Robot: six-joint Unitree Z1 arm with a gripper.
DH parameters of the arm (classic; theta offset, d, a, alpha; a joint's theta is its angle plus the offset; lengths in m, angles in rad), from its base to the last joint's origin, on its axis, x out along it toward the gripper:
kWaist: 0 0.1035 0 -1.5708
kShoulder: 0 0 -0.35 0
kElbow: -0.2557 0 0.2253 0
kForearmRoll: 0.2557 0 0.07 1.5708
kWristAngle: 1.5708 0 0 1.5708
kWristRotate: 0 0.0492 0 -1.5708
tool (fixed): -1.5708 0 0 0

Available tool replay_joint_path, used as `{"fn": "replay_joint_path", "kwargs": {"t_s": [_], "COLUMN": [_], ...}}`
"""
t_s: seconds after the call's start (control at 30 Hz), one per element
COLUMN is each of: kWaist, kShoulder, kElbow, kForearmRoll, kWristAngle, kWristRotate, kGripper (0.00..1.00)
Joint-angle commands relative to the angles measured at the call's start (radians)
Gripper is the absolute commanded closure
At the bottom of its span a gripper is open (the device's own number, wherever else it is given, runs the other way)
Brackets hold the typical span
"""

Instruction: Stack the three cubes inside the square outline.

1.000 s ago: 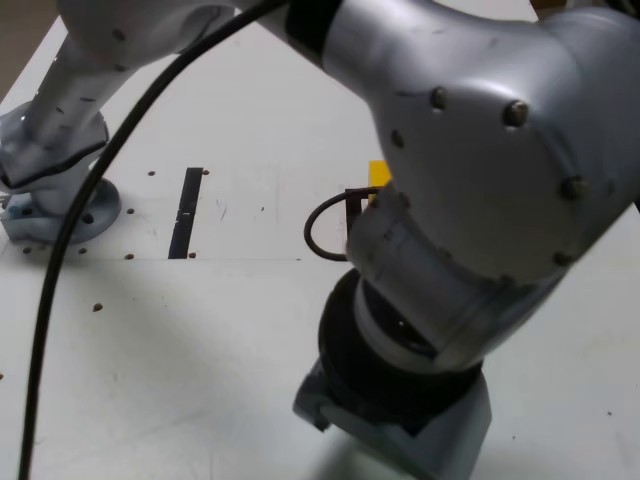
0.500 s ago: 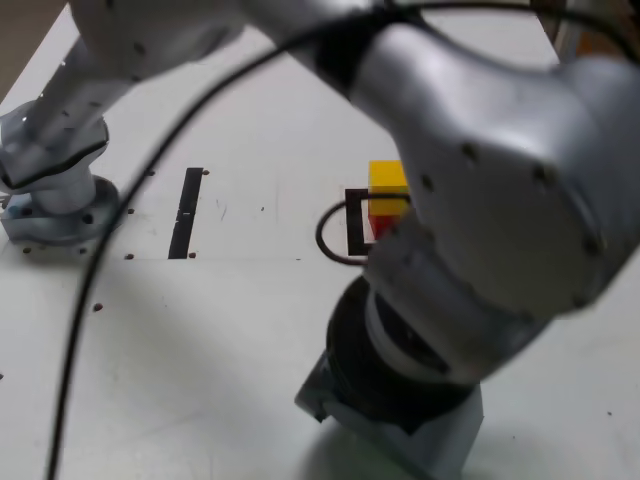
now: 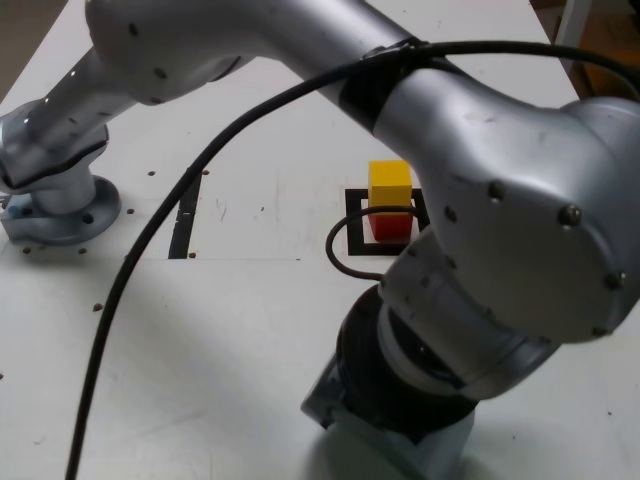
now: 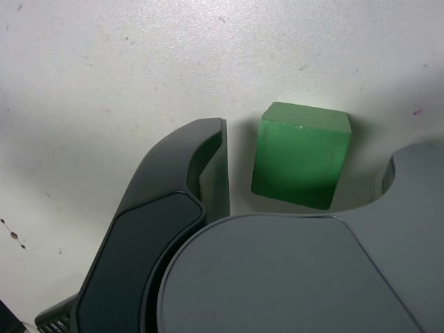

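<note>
- Where the wrist view looks down past the gripper [image 4: 305, 163], the green cube [image 4: 302, 156] sits on the white table [image 4: 104, 76] between the two jaws, a solid, matt green block with slightly worn edges and a lighter top face.
- Its jaws stand apart on either side of the green cube; a narrow gap shows between the dark finger [image 4: 208, 170] and the cube's side, so the claw is released and not yet pressing on that side.
- On the other side the grey jaw is partly cut off by the frame edge, but a gap shows between it and the cube.
- Seen from the exterior view, the yellow cube [image 3: 390, 184] rests on top of the red cube [image 3: 391, 225], both inside the square outline [image 3: 357, 222] of black tape.
- Part of the outline's right side is hidden behind the silver arm [image 3: 500, 200].
- The gripper shows in the exterior view, but not the green cube; the arm's bulk covers it.
- A straight black tape strip [image 3: 186, 215] lies toward the exterior view's left, partly crossed by the black cable [image 3: 160, 240].
</note>
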Motion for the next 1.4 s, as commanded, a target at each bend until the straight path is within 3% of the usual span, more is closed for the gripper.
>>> {"fn": "replay_joint_path", "kwargs": {"t_s": [0.0,0.2,0.57,0.77,0.9,1.03,1.2,1.37], "kWaist": [0.004,0.012,0.017,0.022,0.056,0.135,0.218,0.312], "kShoulder": [0.01,0.02,0.029,0.005,-0.11,-0.285,-0.41,-0.504], "kElbow": [-0.009,-0.014,-0.062,-0.058,0.015,0.198,0.293,0.397], "kForearmRoll": [0.013,0.012,0.015,0.018,0.02,0.021,0.021,0.02], "kWristAngle": [0.008,0.053,0.037,0.015,0.032,0.072,0.099,0.092], "kWristRotate": [0.004,0.006,-0.004,-0.009,-0.007,0.011,0.044,0.054], "kGripper": [0.24,0.5,0.83,0.85,0.86,0.87,0.87,0.87]}}
